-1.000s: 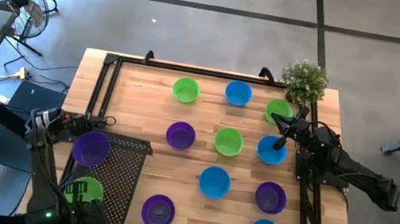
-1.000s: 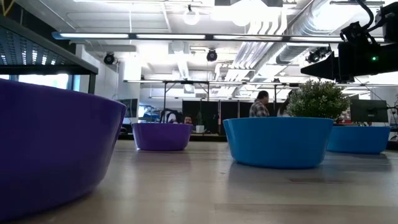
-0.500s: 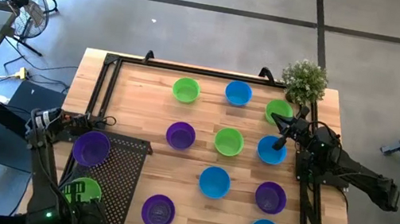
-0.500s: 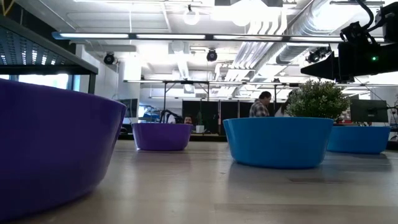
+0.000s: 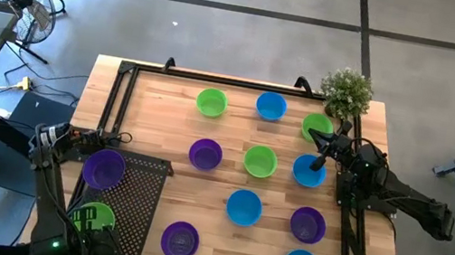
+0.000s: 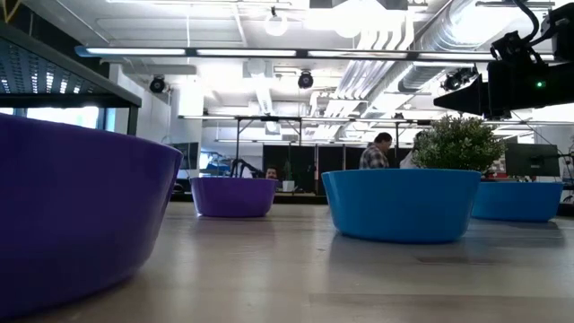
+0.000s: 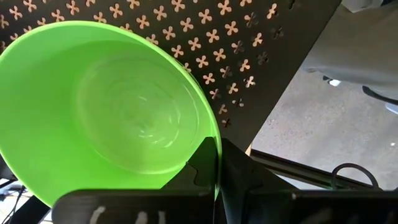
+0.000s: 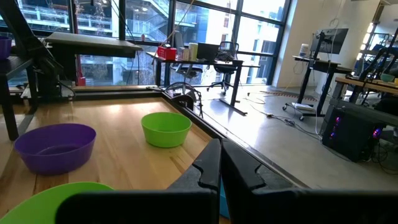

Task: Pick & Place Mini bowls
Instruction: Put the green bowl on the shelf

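My left gripper (image 7: pixel 217 149) is shut on a bright green mini bowl (image 7: pixel 106 112), which shows at the table's near left (image 5: pixel 94 216) over a black perforated shelf (image 5: pixel 139 196). A purple mini bowl (image 5: pixel 103 168) sits on that shelf. Several more purple, green and blue mini bowls stand on the wooden table, among them a blue one (image 5: pixel 243 207). My right gripper (image 5: pixel 320 148) is shut and points level over a blue mini bowl (image 5: pixel 308 172), with nothing in it (image 8: pixel 219 155). My left gripper holds the green bowl by its rim (image 7: pixel 208 134), one finger inside the bowl and one outside. The fingers come from above, pointing down. The bowl stays upright, opening up; whether its bottom touches the shelf I cannot tell.
A small potted plant (image 5: pixel 346 91) stands at the table's far right corner. Black frame rails (image 5: pixel 117 101) run along the table's left, far and right sides. In the low view a purple bowl (image 6: pixel 72 215) looms close and a person (image 6: pixel 375 151) stands in the room behind.
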### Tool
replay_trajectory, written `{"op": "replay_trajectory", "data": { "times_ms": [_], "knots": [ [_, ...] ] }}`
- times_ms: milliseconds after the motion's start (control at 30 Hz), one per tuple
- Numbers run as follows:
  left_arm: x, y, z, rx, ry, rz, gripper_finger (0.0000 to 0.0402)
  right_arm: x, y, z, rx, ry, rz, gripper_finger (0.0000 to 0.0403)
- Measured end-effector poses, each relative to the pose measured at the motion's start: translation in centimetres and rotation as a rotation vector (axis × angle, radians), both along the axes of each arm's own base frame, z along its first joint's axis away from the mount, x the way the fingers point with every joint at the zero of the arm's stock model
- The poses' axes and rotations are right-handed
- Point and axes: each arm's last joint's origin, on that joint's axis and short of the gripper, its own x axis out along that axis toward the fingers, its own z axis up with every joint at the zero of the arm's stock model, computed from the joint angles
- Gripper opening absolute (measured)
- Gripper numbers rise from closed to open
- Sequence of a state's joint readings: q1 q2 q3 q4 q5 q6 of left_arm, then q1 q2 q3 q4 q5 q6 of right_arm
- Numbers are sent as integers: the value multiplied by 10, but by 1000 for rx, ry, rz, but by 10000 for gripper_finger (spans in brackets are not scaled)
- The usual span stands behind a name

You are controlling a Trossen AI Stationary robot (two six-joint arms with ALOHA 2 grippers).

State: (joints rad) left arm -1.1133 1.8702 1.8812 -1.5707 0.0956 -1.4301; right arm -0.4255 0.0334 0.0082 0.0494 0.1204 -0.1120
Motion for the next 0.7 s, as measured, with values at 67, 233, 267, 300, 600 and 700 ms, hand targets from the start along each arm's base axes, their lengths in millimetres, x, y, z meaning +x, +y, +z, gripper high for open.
{"op": "replay_trajectory", "data": {
  "times_ms": [67, 233, 267, 300, 600, 700],
  "knots": [
    [0, 0, 0, 1, 0, 8, 1, 0, 0, 0, 0, 0, 0, 0],
    [-1, 1, -7, 13, 44, 36, 1, 0, 0, 0, 0, -1, 1, 0],
    [-2, 1, -9, 17, 63, 41, 1, 0, 0, 0, 0, 0, 0, 0],
    [-3, 2, -11, 19, 78, 42, 1, 0, 0, 0, 0, 0, 0, 0],
    [-4, 2, -14, 23, 104, 49, 1, 0, 0, 0, 0, 0, 1, 0],
    [-3, 2, -14, 24, 105, 62, 11, 0, 0, 0, 0, 0, 0, 0]
  ]
}}
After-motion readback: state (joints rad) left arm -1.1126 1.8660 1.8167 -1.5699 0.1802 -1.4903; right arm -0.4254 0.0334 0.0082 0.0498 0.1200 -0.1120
